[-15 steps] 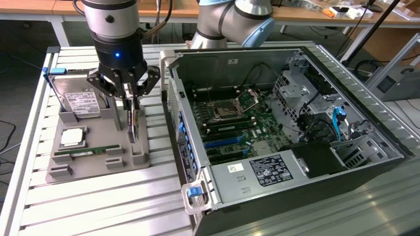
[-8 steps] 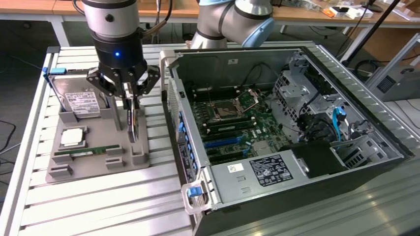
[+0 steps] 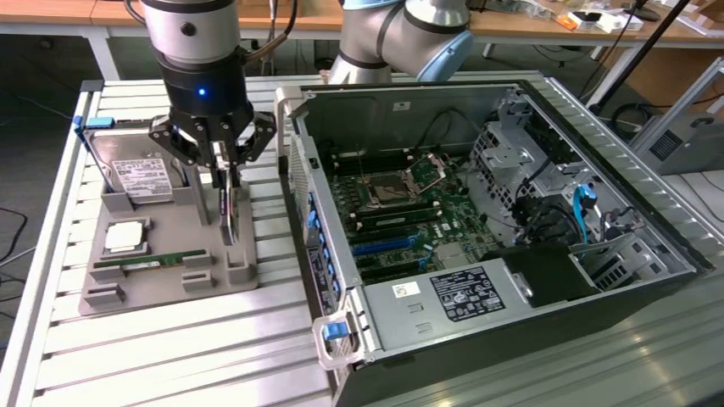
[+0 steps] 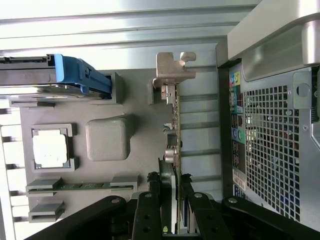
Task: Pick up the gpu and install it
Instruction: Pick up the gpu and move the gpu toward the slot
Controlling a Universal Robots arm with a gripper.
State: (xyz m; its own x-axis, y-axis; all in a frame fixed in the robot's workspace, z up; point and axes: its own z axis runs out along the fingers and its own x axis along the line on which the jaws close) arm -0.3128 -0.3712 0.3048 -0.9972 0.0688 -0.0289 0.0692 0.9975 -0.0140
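Fingers (image 4: 152, 210) of your gripper (image 3: 226, 178) clamp the gpu (image 4: 171, 145), partly closed, as it stands upright in the grey holder (image 3: 169, 288) beside the case (image 3: 385, 106). You risk it tilting or snagging its slot: the grip is narrow

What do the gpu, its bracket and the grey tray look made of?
The gpu: circuit board, probably fibreglass laminate, thin dark edge carrying small parts. Its bracket: bare sheet metal, pale sheen, bent tab. The tray: matte grey plastic, seemingly; blocky slots.
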